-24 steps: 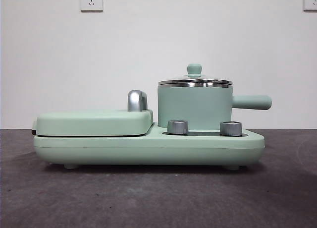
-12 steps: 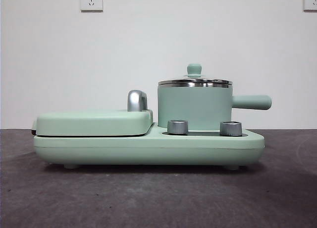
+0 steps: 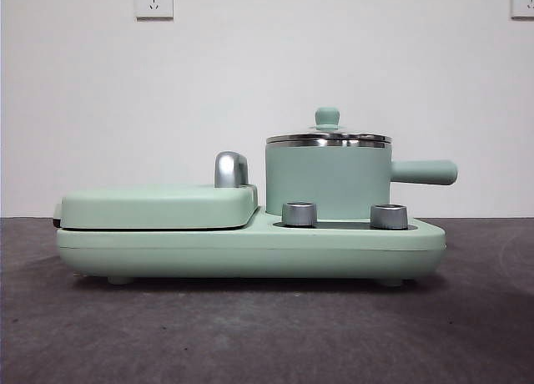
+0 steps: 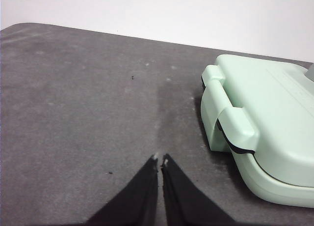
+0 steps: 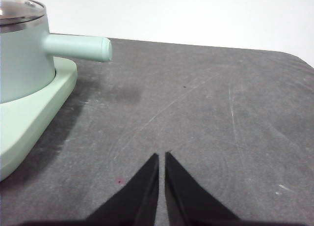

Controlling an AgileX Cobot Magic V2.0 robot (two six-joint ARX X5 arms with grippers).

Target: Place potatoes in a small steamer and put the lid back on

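I see the small steamer [image 3: 328, 181] on its mint-green base [image 3: 250, 249], the lid [image 3: 328, 136] seated on top (no potato showing). My left pincer [image 4: 160, 160] and right pincer [image 5: 162, 156] hover clenched, empty, over the surface [image 5: 206, 123].

No readable writing anywhere.

The flat griddle lid [image 4: 274, 113] carries a faint embossed mark near its edge, too blurred to make out; nothing legible shows on the small steamer [image 3: 328, 182] or the two knobs.

Left hand [image 4: 160, 159] and right hand [image 5: 162, 156] hover low, jaws closed.
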